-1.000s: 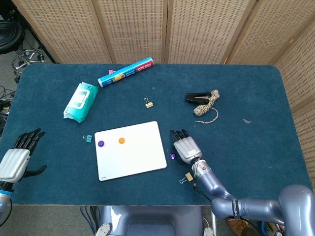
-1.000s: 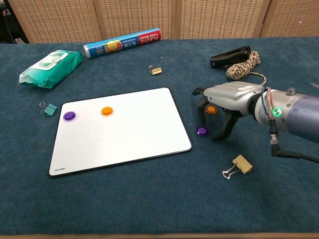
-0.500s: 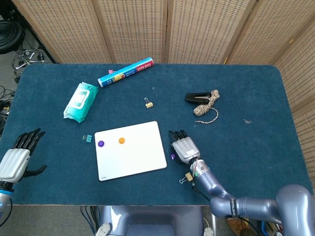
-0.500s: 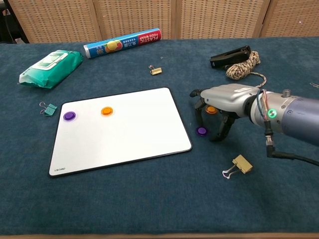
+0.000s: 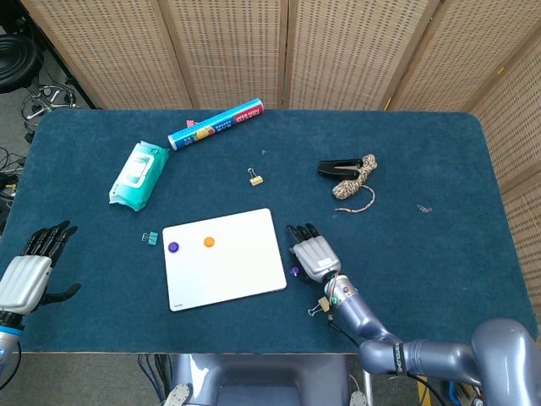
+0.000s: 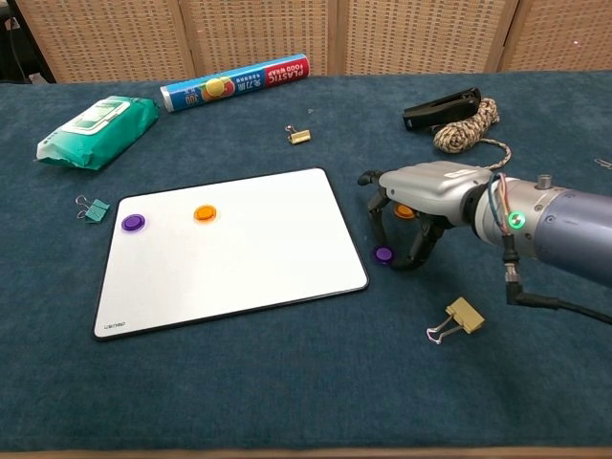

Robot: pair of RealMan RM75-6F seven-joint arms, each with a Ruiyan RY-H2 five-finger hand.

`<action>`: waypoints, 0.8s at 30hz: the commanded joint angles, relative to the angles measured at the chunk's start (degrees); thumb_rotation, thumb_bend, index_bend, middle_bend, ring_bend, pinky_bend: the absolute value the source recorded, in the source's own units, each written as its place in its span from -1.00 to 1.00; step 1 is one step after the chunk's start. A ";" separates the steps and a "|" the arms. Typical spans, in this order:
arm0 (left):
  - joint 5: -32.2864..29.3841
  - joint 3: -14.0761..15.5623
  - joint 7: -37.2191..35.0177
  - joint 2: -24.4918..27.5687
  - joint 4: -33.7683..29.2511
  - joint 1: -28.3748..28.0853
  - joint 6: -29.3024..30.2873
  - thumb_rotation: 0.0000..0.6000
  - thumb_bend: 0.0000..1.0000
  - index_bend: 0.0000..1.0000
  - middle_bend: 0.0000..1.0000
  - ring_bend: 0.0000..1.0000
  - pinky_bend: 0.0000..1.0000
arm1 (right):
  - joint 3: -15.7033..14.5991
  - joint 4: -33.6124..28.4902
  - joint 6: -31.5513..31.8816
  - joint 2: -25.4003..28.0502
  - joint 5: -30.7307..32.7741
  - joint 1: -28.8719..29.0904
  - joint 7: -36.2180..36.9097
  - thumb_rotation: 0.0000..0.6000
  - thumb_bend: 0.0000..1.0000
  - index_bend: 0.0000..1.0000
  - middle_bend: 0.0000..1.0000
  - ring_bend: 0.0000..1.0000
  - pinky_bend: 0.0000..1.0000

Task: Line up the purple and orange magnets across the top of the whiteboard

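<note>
The whiteboard (image 5: 245, 271) (image 6: 249, 263) lies flat at the table's front middle. A purple magnet (image 5: 173, 248) (image 6: 133, 222) and an orange magnet (image 5: 209, 242) (image 6: 205, 212) sit near its top left edge. Just off the board's right edge my right hand (image 5: 311, 252) (image 6: 426, 188) arches palm down, fingertips on the cloth. A loose purple magnet (image 5: 294, 271) (image 6: 383, 254) lies on the table between its fingers and thumb, and a loose orange magnet (image 6: 405, 211) shows under the palm. Neither is lifted. My left hand (image 5: 30, 275) hovers with fingers spread at the table's left front edge.
A wipes pack (image 5: 138, 175) (image 6: 96, 120) and a plastic-wrap roll (image 5: 215, 124) (image 6: 235, 80) lie at the back left. A black clip with coiled rope (image 5: 355, 173) (image 6: 466, 120) is at the back right. Binder clips: gold (image 6: 299, 135), green (image 6: 93, 207), gold (image 6: 457, 318).
My right hand has crept left toward the board's right edge, and the loose purple magnet under it has shifted slightly left with it. The left hand has stayed put.
</note>
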 commanded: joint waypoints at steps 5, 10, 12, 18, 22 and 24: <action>0.06 0.06 0.08 -0.03 0.01 -0.05 -0.12 1.00 -0.61 -1.00 -1.00 -1.00 -1.00 | 1.04 -0.90 0.48 0.41 -0.48 -0.02 0.83 1.00 -0.33 0.06 -1.00 -1.00 -1.00; 0.08 0.14 0.30 -0.12 0.02 -0.07 -0.22 1.00 -0.61 -1.00 -1.00 -1.00 -1.00 | 3.42 -1.07 0.46 0.12 -0.28 1.28 1.07 1.00 -0.25 0.07 -1.00 -1.00 -1.00; 0.06 0.19 0.39 -0.15 -0.02 -0.09 -0.34 1.00 -0.61 -1.00 -1.00 -1.00 -1.00 | 4.93 -0.60 0.04 -0.47 0.07 2.41 1.16 1.00 -0.25 0.08 -1.00 -1.00 -1.00; 0.02 0.19 0.43 -0.14 -0.05 -0.08 -0.31 1.00 -0.61 -1.00 -1.00 -1.00 -1.00 | 8.74 3.24 -1.64 -3.30 1.91 6.51 0.32 1.00 -0.22 0.08 -1.00 -1.00 -1.00; -0.03 0.24 0.31 -0.21 0.05 -0.14 -0.54 1.00 -0.61 -1.00 -1.00 -1.00 -1.00 | 10.64 6.62 -3.53 -5.37 3.80 9.69 -0.76 1.00 -0.20 0.09 -1.00 -1.00 -1.00; -0.09 0.20 0.13 -0.14 0.08 -0.15 -0.55 1.00 -0.61 -1.00 -1.00 -1.00 -1.00 | 11.53 8.64 -4.40 -6.65 4.86 11.42 -1.35 1.00 -0.20 0.10 -1.00 -1.00 -1.00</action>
